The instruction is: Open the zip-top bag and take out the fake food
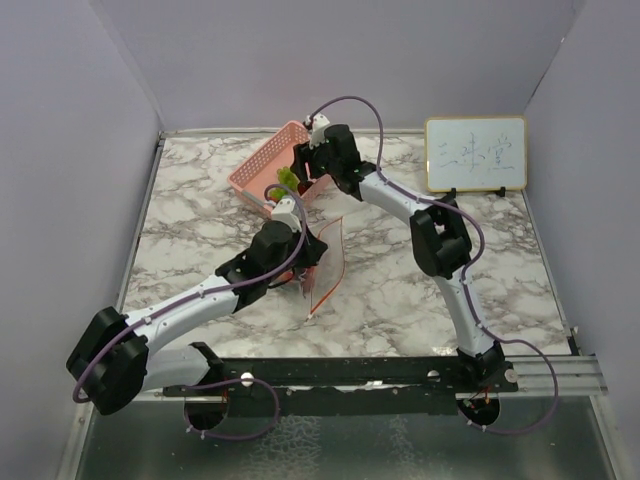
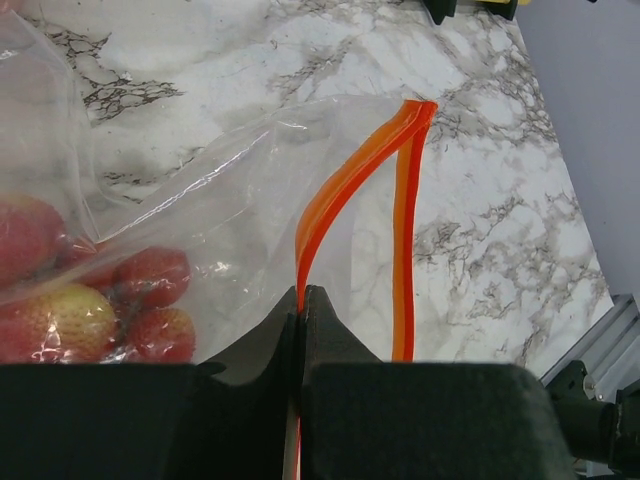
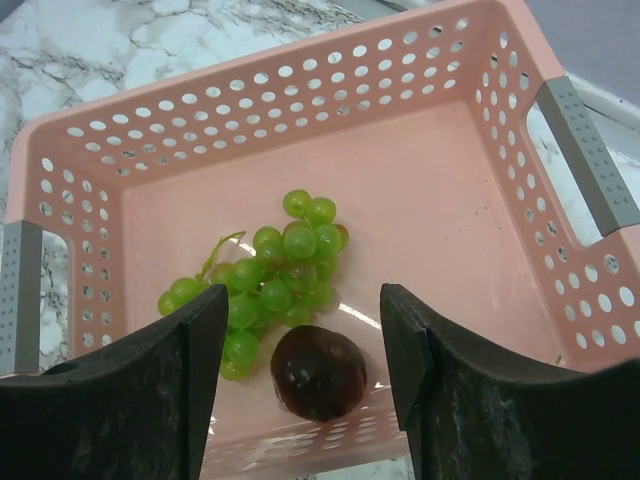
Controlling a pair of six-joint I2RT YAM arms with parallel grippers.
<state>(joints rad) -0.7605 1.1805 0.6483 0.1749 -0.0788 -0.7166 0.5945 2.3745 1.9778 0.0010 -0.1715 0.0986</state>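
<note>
Crinkly clear zip-top bag pinched in left jaws | right jaws spread empty over perforated pink basket

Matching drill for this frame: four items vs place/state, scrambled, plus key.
1 green grapes
2 red round pieces
3 orange zip strip
4 right hand

A pinched in the left hand
B open, over the pink basket
C inside the zip-top bag
D lying in the pink basket

Pairs: 1-D, 2-C, 3-A, 4-B
</note>
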